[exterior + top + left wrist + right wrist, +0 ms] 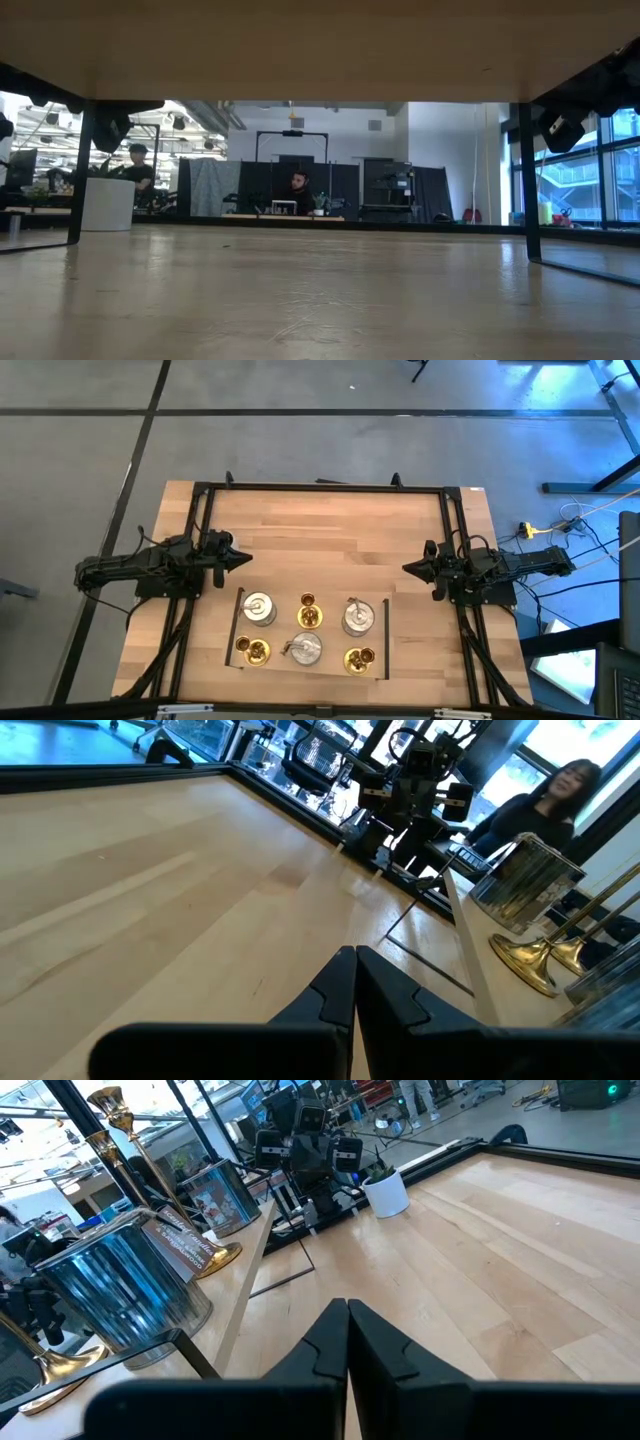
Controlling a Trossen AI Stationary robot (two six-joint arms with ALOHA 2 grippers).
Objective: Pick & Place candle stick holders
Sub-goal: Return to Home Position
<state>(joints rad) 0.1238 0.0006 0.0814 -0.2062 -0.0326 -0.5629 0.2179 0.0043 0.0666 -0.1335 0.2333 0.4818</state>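
Note:
The candle stick holders stand upright on their bases in two rows near the table's near edge. Three are squat and silver-grey (259, 608) (357, 617) (305, 648), three are gold with slim stems (308, 612) (253, 651) (360, 658). My left gripper (245, 558) is at the table's left side, shut and pointing toward the middle, with nothing in it (354, 960). My right gripper (408, 568) faces it from the right side, also shut and holding nothing (347, 1310). Both are farther from the near edge than the holders. The right wrist view shows a silver holder (120, 1290) and a gold stem (130, 1140) close by.
Dark metal legs hold up the holders' shelf. A black frame (320, 488) runs along the table's edges. Bare wood (320, 530) lies between the grippers and toward the far edge. A white pot (385, 1190) stands on the table's left side. People (298, 190) sit in the room behind.

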